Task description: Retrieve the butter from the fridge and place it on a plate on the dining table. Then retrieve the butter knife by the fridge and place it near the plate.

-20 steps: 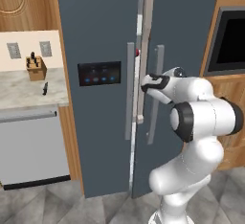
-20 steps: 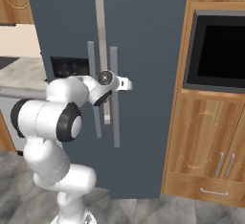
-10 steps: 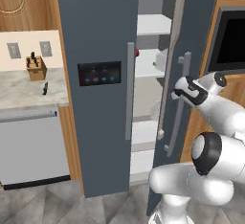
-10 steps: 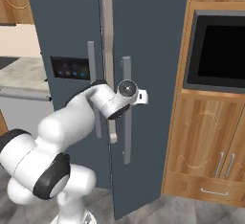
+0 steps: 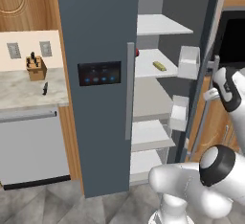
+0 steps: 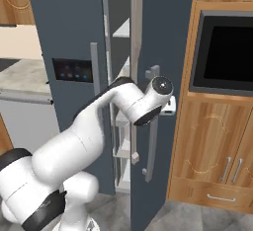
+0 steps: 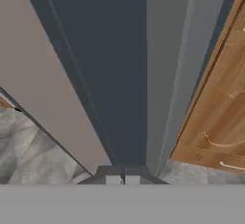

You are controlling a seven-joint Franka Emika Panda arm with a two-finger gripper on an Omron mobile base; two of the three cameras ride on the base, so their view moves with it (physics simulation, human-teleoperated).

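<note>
Fridge (image 5: pixel 103 36) first: its right door has swung wide since a second ago, so the shelves are within my reach. Gripper (image 7: pixel 123 180), bottom centre of the hand view, has closed empty. Butter (image 5: pixel 159 66) lies on a mid-frame shelf; knife (image 5: pixel 45 88) waits on the counter at left.

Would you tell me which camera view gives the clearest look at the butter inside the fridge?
The left base view: the butter lies as a small yellow stick on a white shelf of the open fridge. In the right base view the open right door blocks that shelf, and the hand view faces the door's edge and floor.
</note>
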